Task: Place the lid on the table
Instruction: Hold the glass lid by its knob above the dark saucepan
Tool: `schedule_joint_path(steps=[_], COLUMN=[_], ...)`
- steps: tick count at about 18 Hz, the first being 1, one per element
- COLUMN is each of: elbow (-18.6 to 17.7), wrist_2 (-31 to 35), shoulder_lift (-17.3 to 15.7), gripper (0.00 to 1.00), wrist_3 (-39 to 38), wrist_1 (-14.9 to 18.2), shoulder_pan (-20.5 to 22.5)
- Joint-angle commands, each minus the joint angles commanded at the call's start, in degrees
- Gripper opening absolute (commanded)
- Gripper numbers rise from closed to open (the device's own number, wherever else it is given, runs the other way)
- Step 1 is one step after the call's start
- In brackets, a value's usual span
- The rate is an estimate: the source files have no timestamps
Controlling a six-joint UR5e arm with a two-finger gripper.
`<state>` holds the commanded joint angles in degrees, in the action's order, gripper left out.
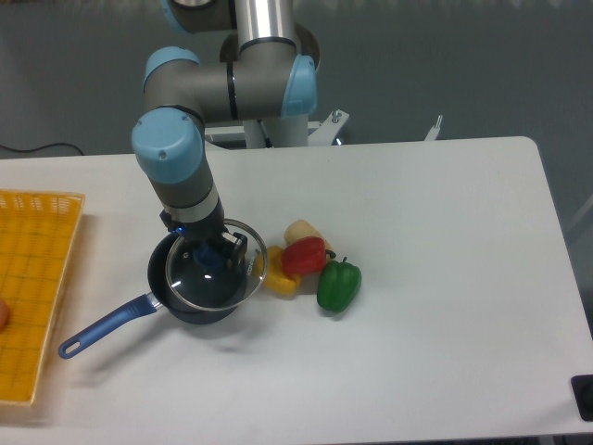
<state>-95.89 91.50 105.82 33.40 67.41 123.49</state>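
Observation:
The lid (216, 267) is a round glass disc with a thin silver rim and a dark blue knob. It hangs slightly tilted just above the dark saucepan (190, 297) with the blue handle (104, 327). My gripper (216, 256) reaches down from above and is shut on the lid's knob. The white table (435, 278) lies all around the pan.
A red pepper (304, 255), a yellow pepper (281, 281), a green pepper (338, 285) and a pale vegetable (301, 231) lie just right of the pan. A yellow mesh tray (32, 287) stands at the left edge.

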Motion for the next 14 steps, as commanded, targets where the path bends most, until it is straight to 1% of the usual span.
schedule_joint_path(steps=[5,7,14], elbow=[0.0,0.1,-0.1], wrist_2=[-1.1,-1.1,-0.6], shoulder_lift=[0.0,0.0,0.1], gripper=[0.46,0.46,0.46], wrist_3=[-0.1,0.0,0.0], wrist_1=[0.2,0.6,0.6], shoulder_pan=[0.4,0.4,0.2])
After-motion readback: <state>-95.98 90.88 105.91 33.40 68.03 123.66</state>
